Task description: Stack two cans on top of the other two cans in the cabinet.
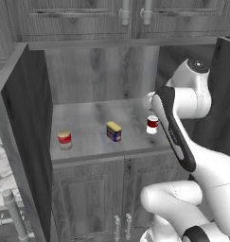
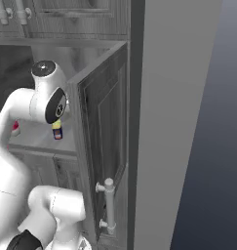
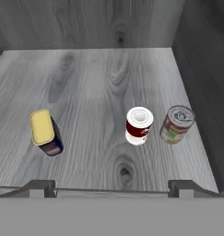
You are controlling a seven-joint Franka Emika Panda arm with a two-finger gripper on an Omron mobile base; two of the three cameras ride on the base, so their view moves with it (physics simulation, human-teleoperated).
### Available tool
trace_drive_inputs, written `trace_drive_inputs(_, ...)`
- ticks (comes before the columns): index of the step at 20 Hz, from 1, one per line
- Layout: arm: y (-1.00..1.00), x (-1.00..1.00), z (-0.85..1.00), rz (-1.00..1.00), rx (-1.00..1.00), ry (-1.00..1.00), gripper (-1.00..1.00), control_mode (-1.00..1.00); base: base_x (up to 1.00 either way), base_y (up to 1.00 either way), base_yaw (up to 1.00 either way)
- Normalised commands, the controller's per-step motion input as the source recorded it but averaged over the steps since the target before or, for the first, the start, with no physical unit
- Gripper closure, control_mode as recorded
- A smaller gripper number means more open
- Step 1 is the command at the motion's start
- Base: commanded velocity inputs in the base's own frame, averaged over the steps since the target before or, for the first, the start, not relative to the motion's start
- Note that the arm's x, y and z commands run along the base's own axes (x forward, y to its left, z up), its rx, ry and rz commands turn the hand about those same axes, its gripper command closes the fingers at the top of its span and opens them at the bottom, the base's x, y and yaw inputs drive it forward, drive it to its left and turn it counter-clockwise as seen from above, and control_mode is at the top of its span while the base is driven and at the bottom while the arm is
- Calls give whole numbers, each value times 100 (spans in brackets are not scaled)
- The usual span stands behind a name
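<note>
Tool (image 3: 111,189) spread wide, empty, above shelf; red can (image 3: 138,125) beside greenish can (image 3: 177,124).

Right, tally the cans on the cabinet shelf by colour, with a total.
Red can with white band and top: 1
Blue can with yellow top: 1
Pale beige can with red band: 1
Yellowish-green can: 1
Total: 4

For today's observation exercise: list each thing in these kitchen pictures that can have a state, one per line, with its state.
Red can: upright on the shelf, unstacked.
Blue can: standing alone on the shelf, nothing on it.
Beige can: upright, nothing on top.
Yellowish-green can: standing beside the red can, apart.
Cabinet: side doors open.
Gripper: open, empty.
</note>
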Motion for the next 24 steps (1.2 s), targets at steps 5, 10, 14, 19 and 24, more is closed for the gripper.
trace_drive_inputs(5, 0, -34, -25, -4, 0, -36, -100, -100, 0, 0, 0)
trace_drive_inputs(10, 0, -3, -8, -14, 0, 0, -100, -100, 0, 0, 0)
trace_drive_inputs(14, -6, 0, 0, -13, 0, 13, -100, -100, 0, 0, 0)
trace_drive_inputs(19, -16, 0, -10, -7, 1, 16, -100, -100, 0, 0, 0)
trace_drive_inputs(24, -17, 13, -27, 0, 5, 2, -100, -100, 0, 0, 0)
